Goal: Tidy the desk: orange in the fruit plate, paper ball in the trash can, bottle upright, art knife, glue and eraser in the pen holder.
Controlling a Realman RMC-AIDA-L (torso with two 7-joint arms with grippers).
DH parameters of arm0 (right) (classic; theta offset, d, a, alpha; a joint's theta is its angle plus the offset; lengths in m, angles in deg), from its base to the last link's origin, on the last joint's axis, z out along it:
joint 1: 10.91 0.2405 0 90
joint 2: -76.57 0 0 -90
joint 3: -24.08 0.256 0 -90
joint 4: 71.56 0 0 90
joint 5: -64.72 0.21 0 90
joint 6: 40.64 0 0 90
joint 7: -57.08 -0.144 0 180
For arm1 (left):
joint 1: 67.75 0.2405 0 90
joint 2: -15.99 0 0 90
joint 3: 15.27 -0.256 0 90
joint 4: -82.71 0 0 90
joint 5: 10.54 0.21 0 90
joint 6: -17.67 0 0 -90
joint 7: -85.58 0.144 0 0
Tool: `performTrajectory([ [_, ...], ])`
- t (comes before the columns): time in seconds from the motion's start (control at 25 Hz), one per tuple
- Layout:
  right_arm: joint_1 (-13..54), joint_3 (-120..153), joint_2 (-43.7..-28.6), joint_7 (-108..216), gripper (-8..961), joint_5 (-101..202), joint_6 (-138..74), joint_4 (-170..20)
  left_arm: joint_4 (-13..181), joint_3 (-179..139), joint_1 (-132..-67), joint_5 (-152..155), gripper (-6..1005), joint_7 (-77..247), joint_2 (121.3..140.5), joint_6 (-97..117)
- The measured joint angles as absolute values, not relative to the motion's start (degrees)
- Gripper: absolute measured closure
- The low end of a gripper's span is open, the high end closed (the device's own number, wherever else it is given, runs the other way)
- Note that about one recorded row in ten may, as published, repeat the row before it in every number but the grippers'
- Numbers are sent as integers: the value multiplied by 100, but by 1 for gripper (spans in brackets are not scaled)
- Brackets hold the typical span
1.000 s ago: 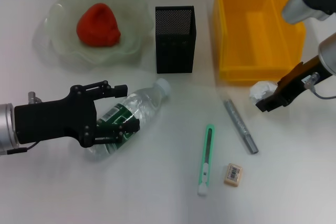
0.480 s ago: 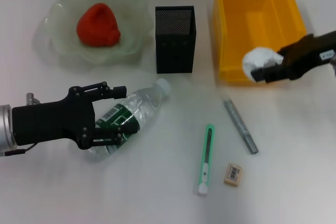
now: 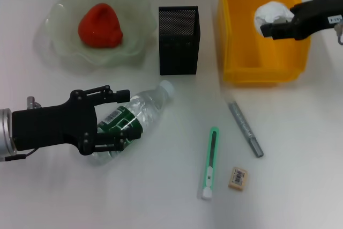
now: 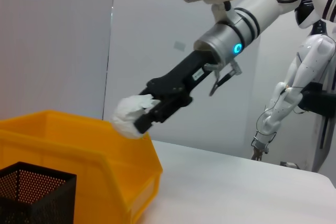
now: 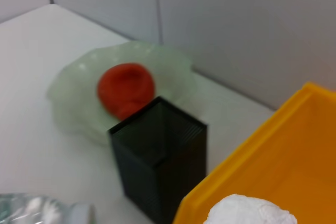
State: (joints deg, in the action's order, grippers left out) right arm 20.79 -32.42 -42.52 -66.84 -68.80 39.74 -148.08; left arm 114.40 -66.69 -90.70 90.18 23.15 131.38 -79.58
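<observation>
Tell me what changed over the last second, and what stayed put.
The right claw, shut on the paper ball, carried it from the table in front of the yellow bin up over the bin's inside. It has not let go. The left claw stays open above the lying bottle; the art knife, glue stick and eraser have not moved.

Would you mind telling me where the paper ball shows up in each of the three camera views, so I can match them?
Head view: the paper ball is at upper right, held by the right gripper over the yellow bin.
Left wrist view: left of centre, at the gripper's tip above the bin's rim.
Right wrist view: at the bottom edge, over the bin.
Shared landmark: the black mesh pen holder, beside the bin in all three views.
</observation>
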Motion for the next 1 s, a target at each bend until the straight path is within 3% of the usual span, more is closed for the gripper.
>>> performTrajectory([
  [0.88, 2190, -3643, -4269, -6617, 332, -6985, 2246, -14053, 11400, -6669, -9051, 9018, 191, 2370, 13160, -7963],
  [1.0, 2177, -3643, -4271, -6601, 253, -6948, 2135, -14033, 11400, -6669, -9052, 9018, 191, 2370, 13161, -7963],
])
